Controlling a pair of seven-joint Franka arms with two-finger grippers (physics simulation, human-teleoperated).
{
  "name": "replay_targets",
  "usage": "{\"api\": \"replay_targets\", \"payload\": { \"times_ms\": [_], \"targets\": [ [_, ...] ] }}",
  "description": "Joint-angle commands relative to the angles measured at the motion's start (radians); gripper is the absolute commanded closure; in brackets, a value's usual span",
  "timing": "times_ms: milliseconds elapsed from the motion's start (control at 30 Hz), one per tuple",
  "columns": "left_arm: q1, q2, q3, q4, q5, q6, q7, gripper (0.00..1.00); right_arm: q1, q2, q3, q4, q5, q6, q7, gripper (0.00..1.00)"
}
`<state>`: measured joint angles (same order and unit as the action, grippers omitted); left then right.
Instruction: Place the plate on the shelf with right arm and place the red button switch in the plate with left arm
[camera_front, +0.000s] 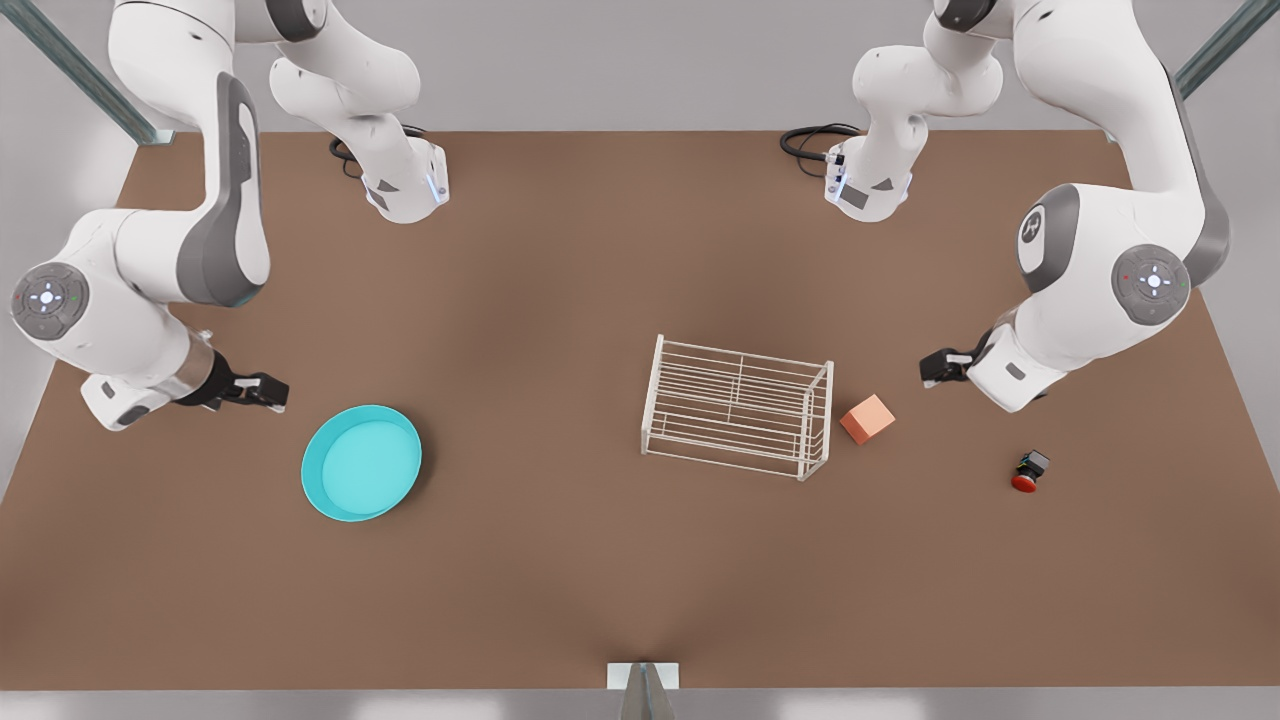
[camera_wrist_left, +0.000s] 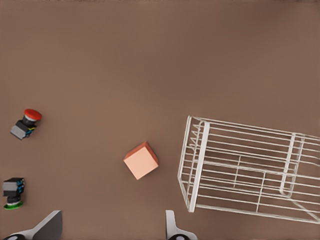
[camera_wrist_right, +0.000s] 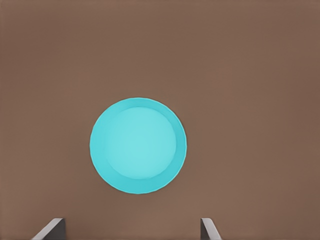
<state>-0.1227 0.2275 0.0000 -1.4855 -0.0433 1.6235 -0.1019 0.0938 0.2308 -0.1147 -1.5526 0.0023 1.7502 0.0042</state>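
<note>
plate: turquoise dish flat on the table, well off to the front view's left of the shelf, nothing in it. Looks like nothing's been started yet.
shelf: white wire rack standing mid-table with its barred top bare, so there's room for the plate to land there.
red button switch: lying tipped over on the far side of the shelf from the plate, well apart from it, out past the orange cube.
orange cube: just beside the shelf's end. Probably just a distractor.
green-capped switch: the left wrist view catches it near the red one. Easy to mix up, so the cap colour matters.
right gripper: hangs near the plate on the side away from the shelf, fingers spread wide and holding nothing. Makes sense, the plate's its job.
left gripper: up beyond the cube from the shelf, near the red switch, fingers apart and empty. Likely waiting its turn, since the plate has to go up first.
</note>
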Motion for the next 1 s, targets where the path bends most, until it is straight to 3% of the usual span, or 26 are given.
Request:
{"api": "replay_targets", "payload": {
  "times_ms": [0, 367, 533, 800, 967],
  "targets": [
    [0.000, -0.004, -0.001, -0.002, -0.003, 0.016, 0.019, 0.00, 0.000, -0.001, 0.000, 0.000, -0.001, 0.009, 0.002, 0.00],
    [-0.026, -0.001, -0.008, -0.039, 0.037, -0.016, 0.027, 0.00, 0.024, 0.123, -0.002, -0.004, 0.007, -0.021, 0.011, 0.00],
    [-0.028, -0.014, -0.011, -0.030, 0.037, -0.033, 0.018, 0.00, -0.071, 0.278, -0.005, -0.046, 0.139, 0.163, -0.136, 0.00],
    [-0.061, -0.054, -0.012, -0.078, 0.039, -0.059, -0.005, 0.00, -0.143, 0.369, -0.005, -0.044, 0.315, 0.393, -0.266, 0.00],
    [-0.058, -0.051, -0.006, -0.073, 0.046, -0.076, -0.010, 0.00, -0.177, 0.424, -0.005, -0.044, 0.331, 0.427, -0.358, 0.00]
  ]
}}
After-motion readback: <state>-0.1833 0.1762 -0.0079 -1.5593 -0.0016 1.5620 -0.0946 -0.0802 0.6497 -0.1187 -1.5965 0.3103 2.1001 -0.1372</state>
